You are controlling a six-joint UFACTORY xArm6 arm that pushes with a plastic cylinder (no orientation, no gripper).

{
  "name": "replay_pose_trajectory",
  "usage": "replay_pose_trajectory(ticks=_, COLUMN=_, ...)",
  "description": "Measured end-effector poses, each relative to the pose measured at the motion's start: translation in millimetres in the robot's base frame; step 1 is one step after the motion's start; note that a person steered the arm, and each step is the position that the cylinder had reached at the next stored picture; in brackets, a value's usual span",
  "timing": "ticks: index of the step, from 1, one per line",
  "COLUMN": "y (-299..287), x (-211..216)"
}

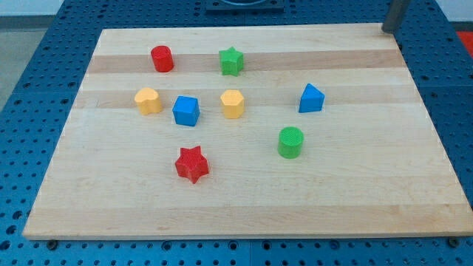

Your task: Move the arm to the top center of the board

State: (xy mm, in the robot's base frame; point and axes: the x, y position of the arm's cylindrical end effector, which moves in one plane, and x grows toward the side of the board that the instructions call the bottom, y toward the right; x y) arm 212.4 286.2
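Note:
My tip [387,30] stands at the wooden board's [244,199] top right corner, at the very edge, far from all blocks. The nearest block is the blue triangular block [311,98], below and left of the tip. A red cylinder [162,58] and a green star [231,61] sit near the view's top. A yellow heart-like block [148,100], a blue cube [186,111] and a yellow hexagon [232,103] form a row in the middle. A green cylinder [290,142] and a red star [192,164] lie lower.
A blue perforated table [29,111] surrounds the board on all sides. A dark fixture [244,6] sits beyond the board's top edge at the centre.

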Motion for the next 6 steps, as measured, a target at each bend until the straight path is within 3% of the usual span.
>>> replay_pose_trajectory(ticks=6, y=-185, x=3)
